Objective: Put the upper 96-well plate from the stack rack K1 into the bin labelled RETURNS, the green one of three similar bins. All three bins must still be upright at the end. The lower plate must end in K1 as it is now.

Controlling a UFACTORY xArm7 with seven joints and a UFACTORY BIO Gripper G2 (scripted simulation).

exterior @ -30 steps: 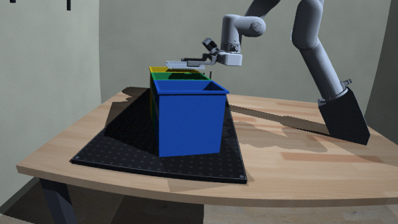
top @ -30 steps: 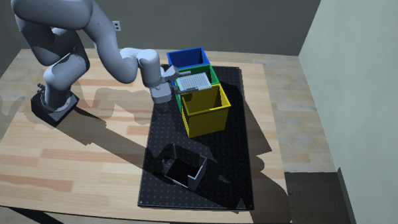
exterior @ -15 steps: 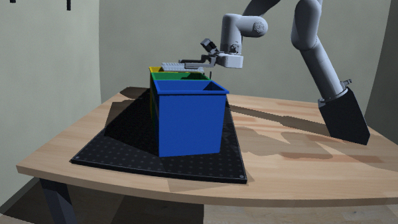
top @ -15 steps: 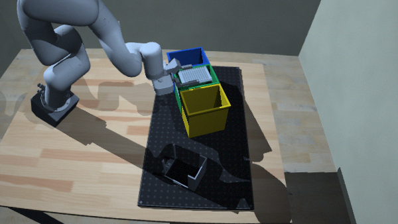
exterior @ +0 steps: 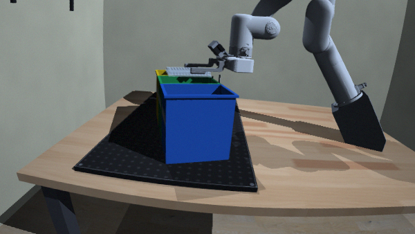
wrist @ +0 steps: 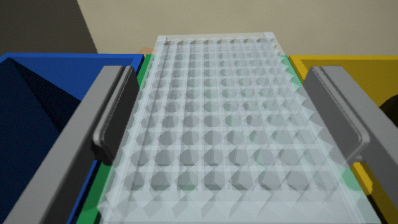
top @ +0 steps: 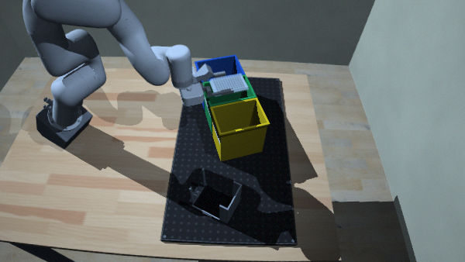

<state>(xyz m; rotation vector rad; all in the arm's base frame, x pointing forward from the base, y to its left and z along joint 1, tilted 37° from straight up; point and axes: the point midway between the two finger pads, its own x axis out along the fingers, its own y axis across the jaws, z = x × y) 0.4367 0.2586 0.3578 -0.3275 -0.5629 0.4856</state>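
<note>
Top view: gripper holds plate above the green bin's open rim.

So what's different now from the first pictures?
The plate moved away from the yellow bin, towards the blue one, and is now over the green one. The jaws moved with it, holding it both then and now. The bins stayed put.
</note>
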